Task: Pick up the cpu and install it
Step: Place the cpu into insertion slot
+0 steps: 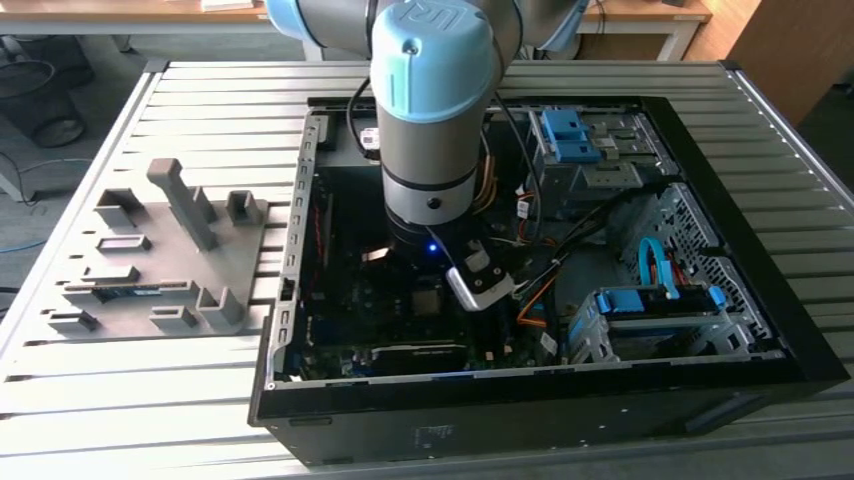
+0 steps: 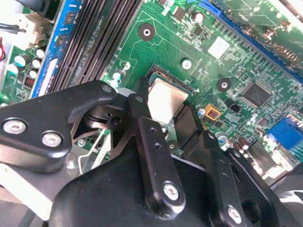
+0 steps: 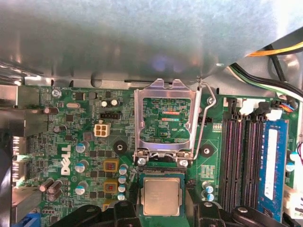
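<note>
Metal face up, the cpu (image 3: 162, 196) lies flat over the socket of the green motherboard (image 3: 71, 156), near the board's middle and just beside the hinge of the load plate (image 3: 163, 92). The gripper (image 2: 164, 101) is closed on the cpu. Its two black fingers (image 2: 142, 118) stand only as far apart as the chip is wide, one pressed to each of two opposite edges.

There is one cpu and one load plate. The plate is swung up and open, with its single wire lever (image 3: 204, 118) raised beside it. Two black round mounting holes (image 3: 120, 146) flank the plate's hinge. Three yellow square parts (image 3: 110, 165) and one white connector (image 3: 100, 130) sit on the board to one side of the socket. On the other side, towards the board's edge, run three dark memory slots (image 3: 241, 161) and then one blue memory stick (image 3: 272, 161).

In the exterior view the arm (image 1: 434, 110) reaches down into the open computer case (image 1: 534, 400), which lies on a slatted table (image 1: 801, 250). One grey fixture tray (image 1: 160, 260) rests near the table's edge on the exterior view's left.
</note>
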### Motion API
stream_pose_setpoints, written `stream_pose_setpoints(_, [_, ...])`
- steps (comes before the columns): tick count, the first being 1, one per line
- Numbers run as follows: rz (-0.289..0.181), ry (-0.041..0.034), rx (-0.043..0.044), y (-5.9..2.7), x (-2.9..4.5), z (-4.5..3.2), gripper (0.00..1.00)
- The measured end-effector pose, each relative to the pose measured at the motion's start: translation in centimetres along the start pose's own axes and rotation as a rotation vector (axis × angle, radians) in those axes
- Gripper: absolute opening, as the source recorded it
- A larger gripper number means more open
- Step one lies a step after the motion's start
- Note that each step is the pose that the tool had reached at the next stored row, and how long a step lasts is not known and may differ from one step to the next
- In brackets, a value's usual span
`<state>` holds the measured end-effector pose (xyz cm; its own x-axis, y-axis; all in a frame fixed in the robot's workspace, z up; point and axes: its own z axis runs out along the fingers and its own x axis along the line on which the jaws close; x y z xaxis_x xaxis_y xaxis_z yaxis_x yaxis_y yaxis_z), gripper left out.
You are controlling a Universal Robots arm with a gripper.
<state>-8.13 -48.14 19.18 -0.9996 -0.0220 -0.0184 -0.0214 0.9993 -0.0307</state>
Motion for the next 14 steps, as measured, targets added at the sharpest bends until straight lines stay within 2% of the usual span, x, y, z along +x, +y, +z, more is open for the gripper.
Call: stream_pose_setpoints(14, [0.015,0.0006,0.0004,0.01,0.05,0.25,0.47])
